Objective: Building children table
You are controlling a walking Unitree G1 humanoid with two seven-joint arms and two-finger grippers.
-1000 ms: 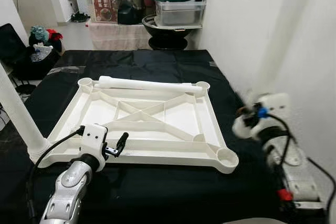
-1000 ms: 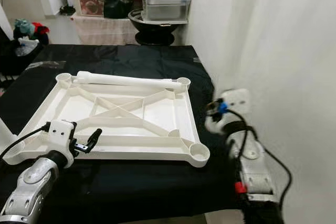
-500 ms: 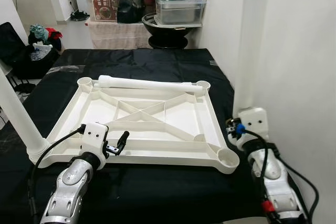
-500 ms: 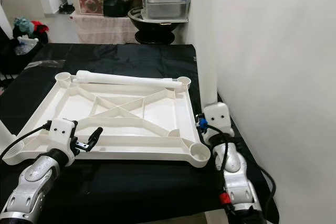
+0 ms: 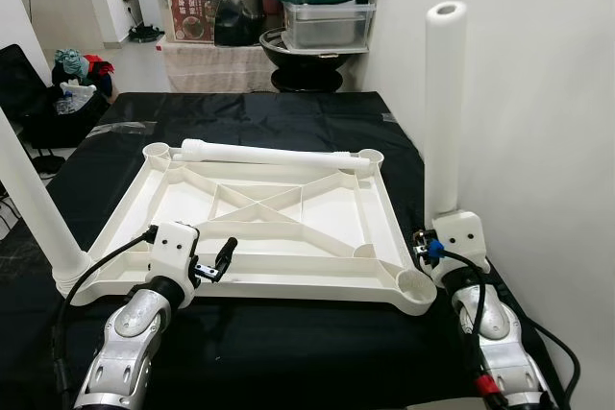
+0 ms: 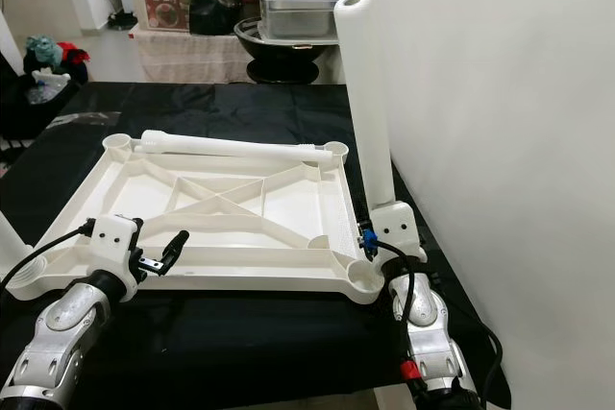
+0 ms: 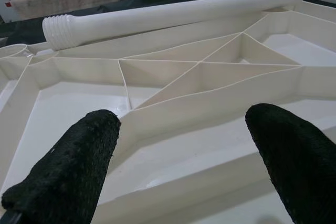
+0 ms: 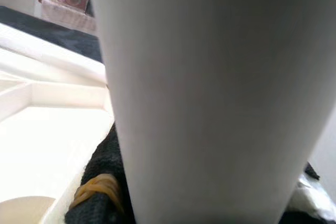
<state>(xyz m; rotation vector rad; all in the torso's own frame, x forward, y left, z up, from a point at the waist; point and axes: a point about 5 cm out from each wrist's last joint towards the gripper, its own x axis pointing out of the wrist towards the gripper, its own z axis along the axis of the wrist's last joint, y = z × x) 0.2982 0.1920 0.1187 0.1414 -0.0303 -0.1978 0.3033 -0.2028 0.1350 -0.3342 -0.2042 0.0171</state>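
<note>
One table leg now stands upright, clamped in my right gripper beside the upturned tabletop; a second ago it wasn't raised. Its near-right corner socket looks next, while my left gripper hovers with jaws apart over the front rim.

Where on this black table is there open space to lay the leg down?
Bare black cloth lies behind the white tabletop, toward the storage boxes. The near strip holds both arms; the right claw, holding the leg, crowds the wall side.
</note>
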